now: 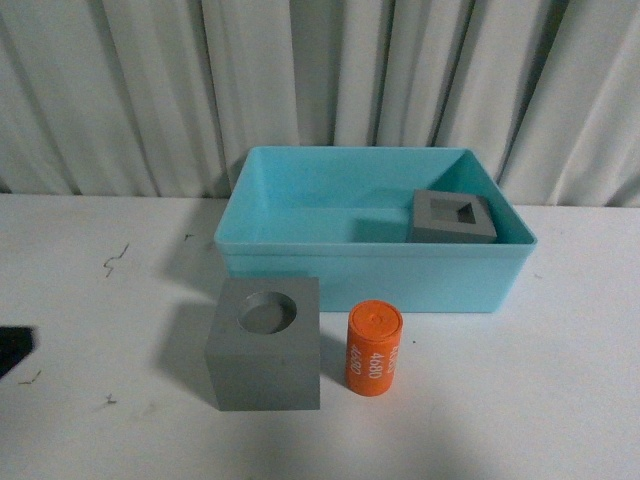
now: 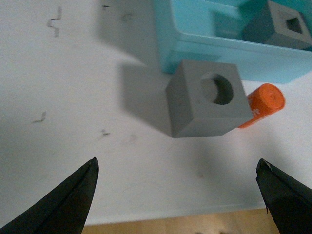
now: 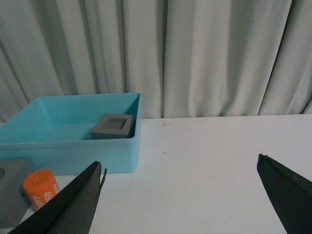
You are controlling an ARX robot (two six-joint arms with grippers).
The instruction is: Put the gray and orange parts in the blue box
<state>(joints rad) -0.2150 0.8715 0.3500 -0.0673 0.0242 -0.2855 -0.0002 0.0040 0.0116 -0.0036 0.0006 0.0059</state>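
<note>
Plainly, we see the box (image 1: 375,275) at twelve o'clock on the white table (image 1: 90,290), with a pale curtain (image 1: 300,80) hanging behind it. Inside the box, toward four o'clock of its floor, sits the square-hole cube (image 1: 455,218), upright and close to the right wall. Outside, just in front of the near wall at about seven o'clock from the box's middle, stands the round-hole cube (image 1: 266,350), hole upward. At this cube's three o'clock the cylinder (image 1: 373,349) stands on end (its white "4680" reads sideways), just beside the cube with a narrow gap showing. From the left wrist we look past the left gripper (image 2: 178,163), whose jaws are spread wide over the table, short of the round-hole cube and pinching nothing. The right gripper (image 3: 180,162) likewise has its jaws wide apart, empty, with the box and cylinder beyond it.
</note>
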